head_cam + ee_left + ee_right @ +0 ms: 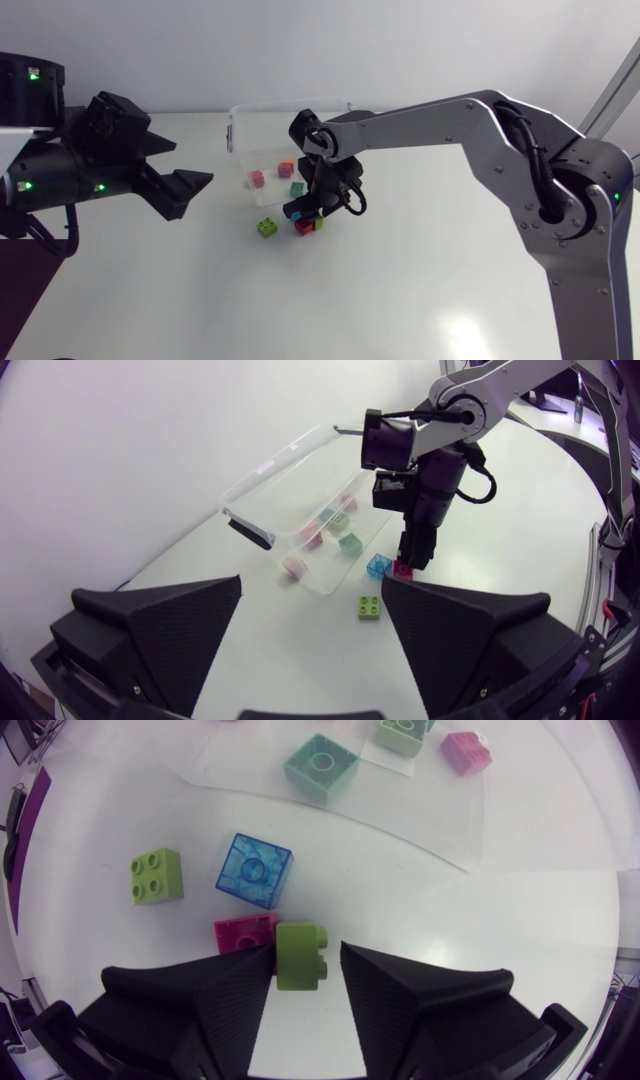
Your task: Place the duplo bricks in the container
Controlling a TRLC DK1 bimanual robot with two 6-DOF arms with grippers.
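In the head view, the right arm point(470, 125) comes in from its side and reaches past the middle. Its right pincer point(308, 214) sits low over a cluster of loose bricks on the worktop point(420, 270), just in front of the clear container point(262, 106), where a teal brick point(297, 188) lies among a few others. The left pincer point(195, 162) hangs well apart from all of this, spread wide and holding nothing. The left wrist view shows the same spread fingers, with a green square brick point(370, 607) lying alone ahead of them. A blue brick point(378, 565) and a magenta brick point(402, 569) lie nearer the container, under the right pincer. In the right wrist view a lime brick point(298, 960) lies between the right pincer's fingers: one finger meets it, but a thin strip of worktop seems to show at the other, so I judge the pincer released and not yet clenched on it. The magenta brick touches or nearly touches the lime one. These bricks should be light, stiff and hard, and their smooth walls are likely slippery. The best hold is on two opposite flat walls, low and square. The lime brick appears to lie on its side with its studs facing one finger, so the grip may be uneven, and the neighbour could be dragged along.
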